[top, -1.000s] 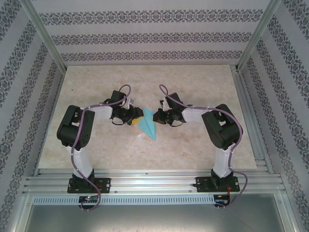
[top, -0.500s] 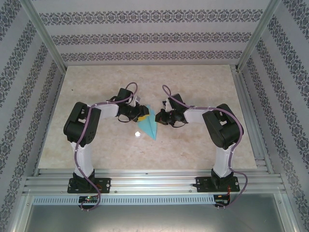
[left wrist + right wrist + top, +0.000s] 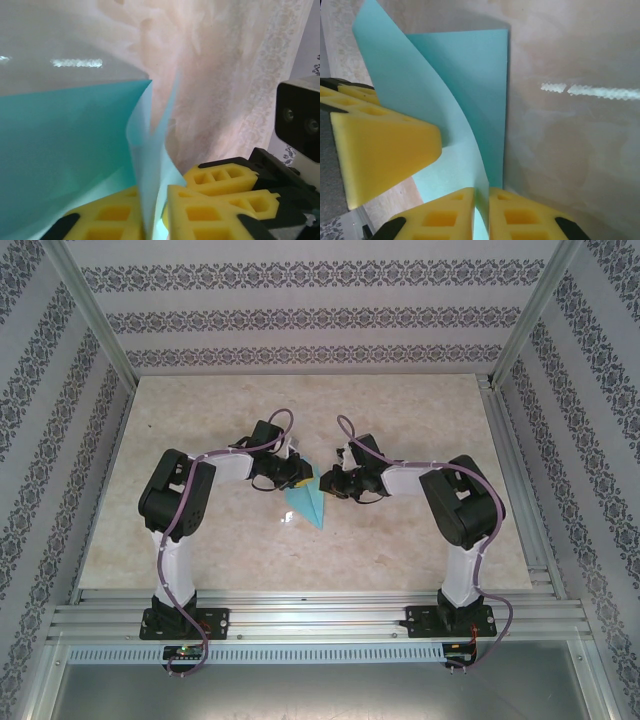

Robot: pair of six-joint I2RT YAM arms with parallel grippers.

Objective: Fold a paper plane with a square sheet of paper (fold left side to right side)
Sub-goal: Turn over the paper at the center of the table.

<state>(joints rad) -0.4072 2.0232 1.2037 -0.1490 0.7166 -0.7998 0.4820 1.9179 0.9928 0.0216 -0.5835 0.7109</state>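
Left jaws: pinching a raised flap of the paper plane (image 3: 75, 150) between them.
Right jaws: nipping another flap, almost closed.

Seen from above, the far end of the light-blue paper plane (image 3: 313, 503) is hidden under the left gripper (image 3: 301, 479) and right gripper (image 3: 327, 482). Their jaws are too small to read there. In the left wrist view the paper is blurred and runs off the left and bottom edges. In the right wrist view it is cut off at the bottom edge, between yellow pads (image 3: 501, 206).
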